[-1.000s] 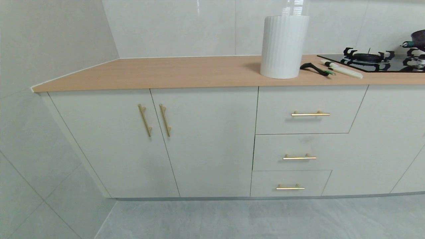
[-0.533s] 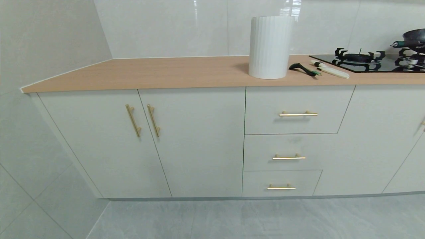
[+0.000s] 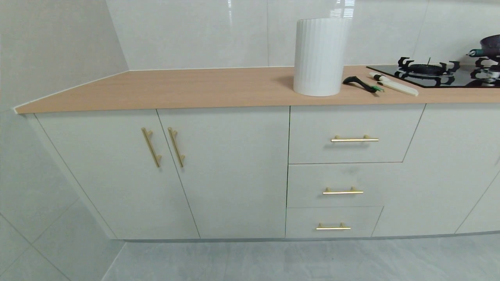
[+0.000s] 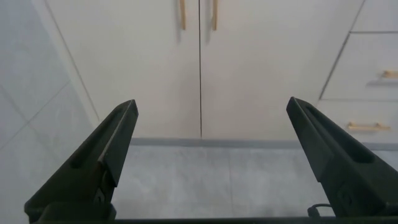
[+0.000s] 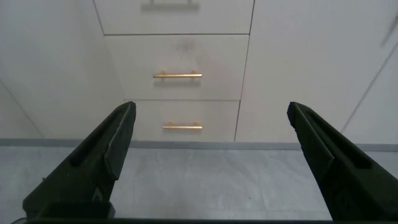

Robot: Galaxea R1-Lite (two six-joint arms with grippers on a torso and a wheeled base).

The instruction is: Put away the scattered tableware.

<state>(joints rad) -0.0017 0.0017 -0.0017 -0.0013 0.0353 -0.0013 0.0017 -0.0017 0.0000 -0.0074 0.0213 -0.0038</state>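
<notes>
1. The wooden tabletop (image 3: pixel 175 88) runs along a tiled wall above pale cabinets.
2. A tall white ribbed holder (image 3: pixel 320 56) stands upright on it, towards the right.
3. Just beside the holder, on its right, lies a black-handled utensil (image 3: pixel 361 84) with a green tip. It is too small to say what kind of tool it is.
4. Next to that lies a cream-handled utensil (image 3: pixel 394 85) (possibly a knife, though the far end is hard to make out). It points towards the corner of the gas hob (image 3: pixel 429 72). Both utensils lie flat on the tabletop, outside the holder.
5. A dark pan (image 3: pixel 490 45) sits on the hob at the far right edge.
6. Below the tabletop are two cabinet doors (image 3: pixel 164 175) with gold bar handles. To their right is a stack of three drawers (image 3: pixel 343 183), all shut.
7. The left claw (image 4: pixel 211 106) hangs low in front of the cabinet doors, over the grey floor (image 4: pixel 205 180). Its fingers are spread wide with nothing between them.
8. The right claw (image 5: pixel 210 109) hangs low before the lower drawers (image 5: pixel 177 68), likewise spread wide and holding nothing.
</notes>
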